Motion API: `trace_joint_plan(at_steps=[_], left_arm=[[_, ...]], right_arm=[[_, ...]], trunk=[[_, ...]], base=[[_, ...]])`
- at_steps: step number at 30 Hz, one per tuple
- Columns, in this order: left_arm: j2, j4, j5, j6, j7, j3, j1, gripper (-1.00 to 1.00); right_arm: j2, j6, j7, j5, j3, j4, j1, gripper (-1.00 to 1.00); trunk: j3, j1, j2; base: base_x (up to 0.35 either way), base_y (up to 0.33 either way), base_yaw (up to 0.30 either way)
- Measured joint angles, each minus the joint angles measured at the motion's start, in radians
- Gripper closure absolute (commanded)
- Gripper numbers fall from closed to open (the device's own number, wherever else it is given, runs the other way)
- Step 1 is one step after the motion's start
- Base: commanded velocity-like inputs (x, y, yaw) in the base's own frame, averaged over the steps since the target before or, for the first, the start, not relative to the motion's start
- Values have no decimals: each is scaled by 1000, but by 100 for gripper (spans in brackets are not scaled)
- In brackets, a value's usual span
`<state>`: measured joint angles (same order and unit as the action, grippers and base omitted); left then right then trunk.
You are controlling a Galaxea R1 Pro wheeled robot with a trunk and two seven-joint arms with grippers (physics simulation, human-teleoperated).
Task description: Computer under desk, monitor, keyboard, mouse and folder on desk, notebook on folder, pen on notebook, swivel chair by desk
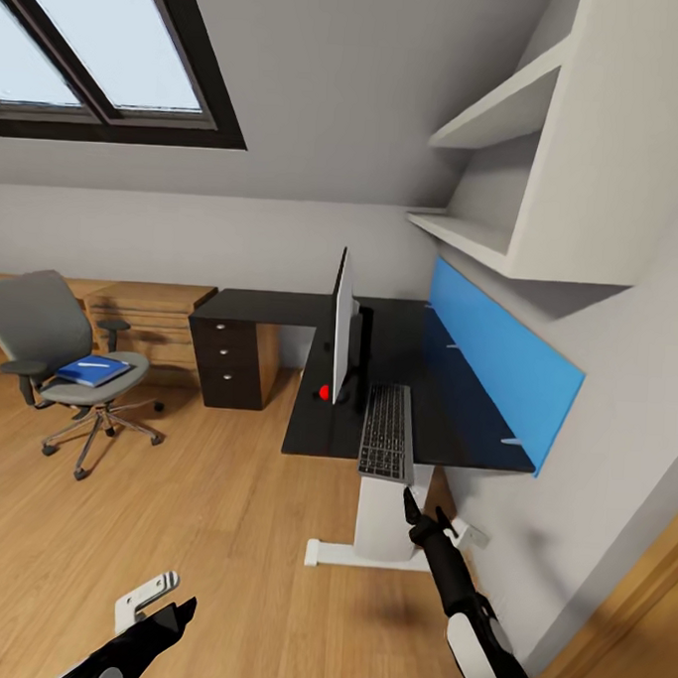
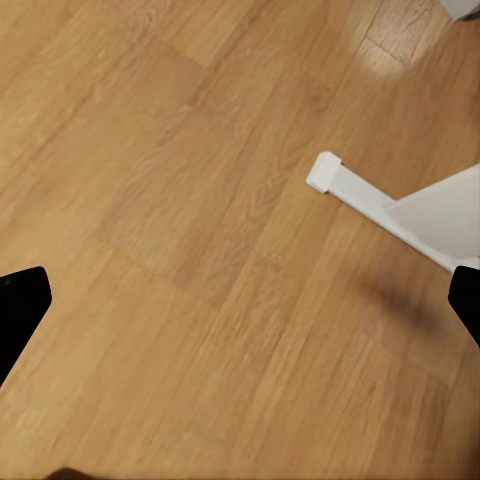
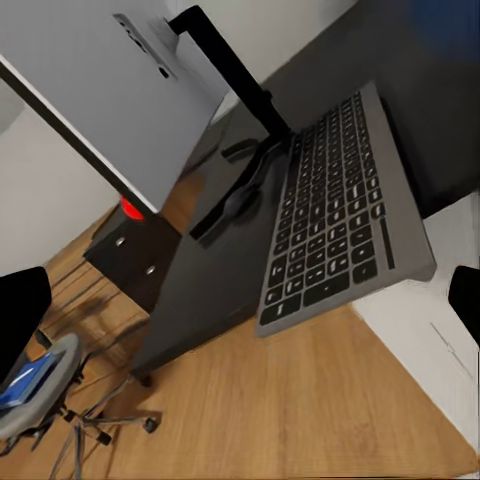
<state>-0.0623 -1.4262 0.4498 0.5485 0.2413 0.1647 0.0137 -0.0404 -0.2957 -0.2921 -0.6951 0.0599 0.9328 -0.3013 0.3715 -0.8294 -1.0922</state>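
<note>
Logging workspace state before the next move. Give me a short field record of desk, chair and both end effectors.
desk: holds monitor and keyboard
keyboard: beside monitor, near end overhangs desk edge
swivel chair: apart from desk, by wooden dresser
notebook: on chair seat
left end effector: open, over bare floor
right end effector: below keyboard's near end, open, empty

Head camera looks down from afar over table end and floor; right wrist camera sits close to keyboard, shared with head; left wrist faces floor.
</note>
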Motion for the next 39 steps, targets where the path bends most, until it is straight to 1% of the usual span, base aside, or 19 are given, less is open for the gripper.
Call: trace_joint_plan(at_steps=[5, 6, 8, 9, 11, 12, 15, 20, 24, 25, 28, 29, 32, 33, 36, 37, 39], left_arm=[[0, 0, 0, 0, 0, 0, 0, -100], [0, 0, 0, 0, 0, -1, 0, -100], [0, 0, 0, 0, 0, -1, 0, -100], [0, 0, 0, 0, 0, -1, 0, -100], [0, 0, 0, 0, 0, -1, 0, -100], [0, 0, 0, -1, 1, -1, 0, -100], [0, 0, -1, -2, 2, -1, 0, -100], [0, 0, -2, -3, 3, -1, 0, -100], [0, 1, -2, -3, 3, -1, 0, -100], [0, 1, -2, -3, 3, -1, 0, -100], [0, 1, -2, -3, 3, -1, 0, -100], [0, 2, -2, -3, 3, -1, 0, -100], [0, 2, -2, -3, 2, -1, 0, -100], [0, 2, -2, -3, 2, -1, 0, -100], [0, 1, -1, -1, 1, -2, 0, -100], [0, 1, -1, 2, 0, -4, 0, -100], [0, 0, 0, 5, -2, -8, 0, -100]], right_arm=[[-24, -26, 4, 0, 1, -34, 0, -100], [-35, -32, 5, -3, 2, -42, 0, -100], [-47, -33, 4, -4, 1, -44, 0, -100], [-59, -34, 3, -3, 1, -46, 0, -100], [-69, -35, 3, -3, 0, -47, 0, -100], [-83, -34, 5, -4, 0, -54, 0, -100], [-87, -31, 5, -12, 0, -80, 0, -100], [-92, -30, 2, -29, 1, -97, 0, -100], [-102, -29, 1, -59, -1, -100, 0, -100], [-104, -29, 1, -83, -1, -101, 0, -100], [-106, -29, 0, -132, -2, -101, 0, -100], [-107, -29, 0, -169, -2, -101, 0, -100], [-107, -27, -1, -229, -2, -102, 0, -100], [-107, -25, -1, -270, -2, -102, 0, -100], [-107, -23, -1, -324, -1, -102, 0, -100], [-107, -22, -1, -355, 0, -101, 0, -100], [-107, -22, -1, -381, 1, -101, 0, -100]], trunk=[[16, -19, -35], [19, -23, -42], [25, -31, -56], [28, -35, -63], [34, -42, -77], [38, -46, -84], [47, -58, -105], [63, -77, -140], [75, -92, -168], [78, -96, -175], [88, -107, -196], [91, -111, -203], [100, -123, -224], [103, -127, -231], [113, -138, -252], [116, -142, -259], [122, -150, -273]], base=[[0, 0, 0], [0, 0, 0], [0, 0, 0], [0, 0, 0], [0, 0, 0], [0, 0, 0], [0, 0, 0], [0, 0, 0], [0, 0, 0], [0, 0, 0], [0, 0, 0], [0, 0, 0], [0, 0, 0], [0, 0, 0], [0, 0, 0], [0, 0, 0], [0, 0, 0]])
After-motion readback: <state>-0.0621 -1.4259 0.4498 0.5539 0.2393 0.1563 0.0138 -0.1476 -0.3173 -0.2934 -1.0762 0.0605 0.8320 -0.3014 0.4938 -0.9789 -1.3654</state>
